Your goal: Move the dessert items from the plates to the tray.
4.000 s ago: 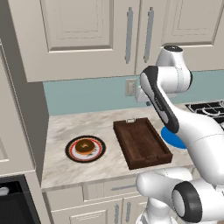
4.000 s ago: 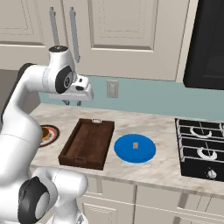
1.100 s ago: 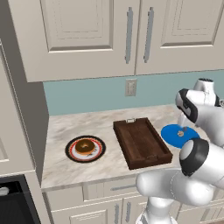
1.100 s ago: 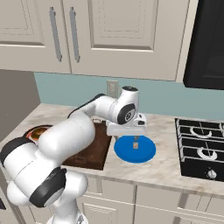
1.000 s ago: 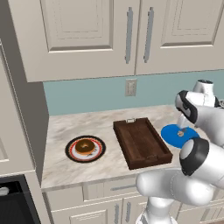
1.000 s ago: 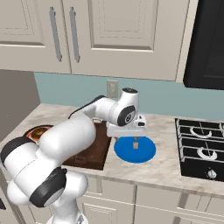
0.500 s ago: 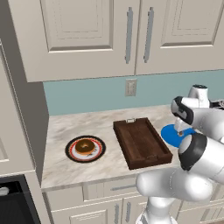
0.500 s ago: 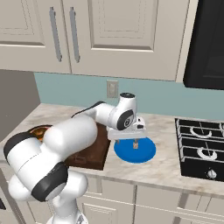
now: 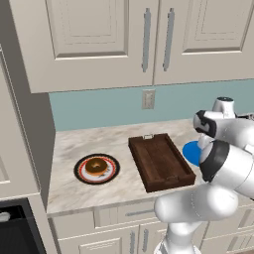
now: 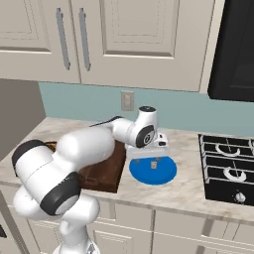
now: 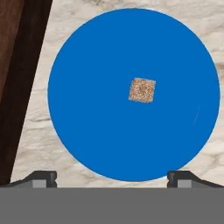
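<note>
Item 1, morsel: you have a small pale tan piece with a speckled surface, showing as a slightly turned square in the hand view. It lies near the centre of the blue plate, with bare blue all round it.

Item 2, blue plate: plain, round, flat on the marbled tabletop. In the hand view its left edge lies near the tray's rim, with a narrow strip of marble between; little marble shows at the top and right. In the right base view it sits between the tray and the stove.

Item 3, doughnut: tan-orange ring with brown glaze, resting on the patterned plate, black-rimmed with a red ring, at the left of the tabletop, well apart from the blue plate.

Item 4, tray: dark brown wood, rectangular, raised rim, small handle at the far end. It lies between the two plates with nothing on it. Open marble shows between it and the patterned plate.

Item 5, gripper: you see it above the blue plate, pointing down, jaws spread wide with nothing between them. In the hand view the two fingertips stand far apart at the bottom, level with the plate's near edge, and the morsel lies well ahead of them.

Item 6, surroundings: wall cabinets hang above, and a blue backsplash with an outlet runs behind the tabletop.
</note>
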